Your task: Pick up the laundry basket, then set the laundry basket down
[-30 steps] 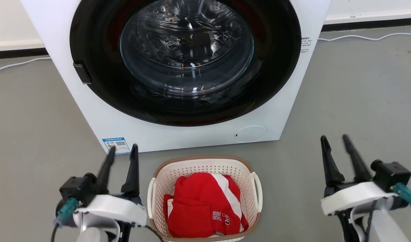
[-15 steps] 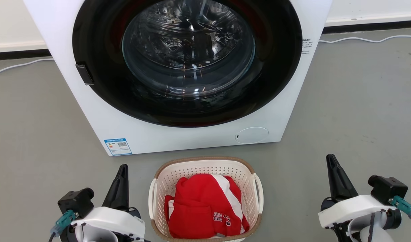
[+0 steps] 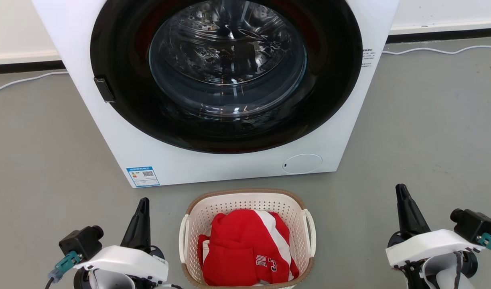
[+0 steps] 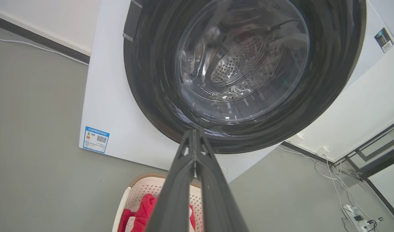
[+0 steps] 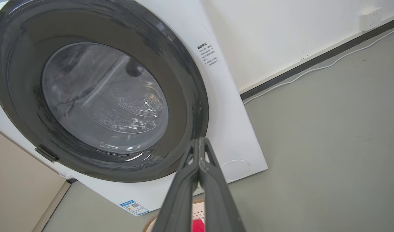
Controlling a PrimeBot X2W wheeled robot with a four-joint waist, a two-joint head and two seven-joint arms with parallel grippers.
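Observation:
The laundry basket (image 3: 245,200), cream-white and perforated with a brown rim and white loop side handles, stands on the grey floor in front of the washing machine, holding red and white clothing (image 3: 245,249). My left gripper (image 3: 143,201) is to its left, shut and empty, fingers pointing at the machine. To the basket's right, further off, my right gripper (image 3: 400,188) is also shut and empty. In the left wrist view the pressed-together fingers (image 4: 184,180) cover part of the basket (image 4: 139,190). The right wrist view catches a sliver of its rim (image 5: 150,224) by the shut fingers (image 5: 213,187).
The white washing machine (image 3: 213,168) with its large dark round door (image 3: 229,76) stands close behind the basket. White cables (image 3: 438,50) run along the skirting. A power strip and cables (image 4: 354,216) lie at the right of the left wrist view. Grey floor (image 3: 430,120) spreads on both sides.
Both grippers went from open to shut and dropped lower in the head view. The head view has shifted slightly. The basket rests where it was.

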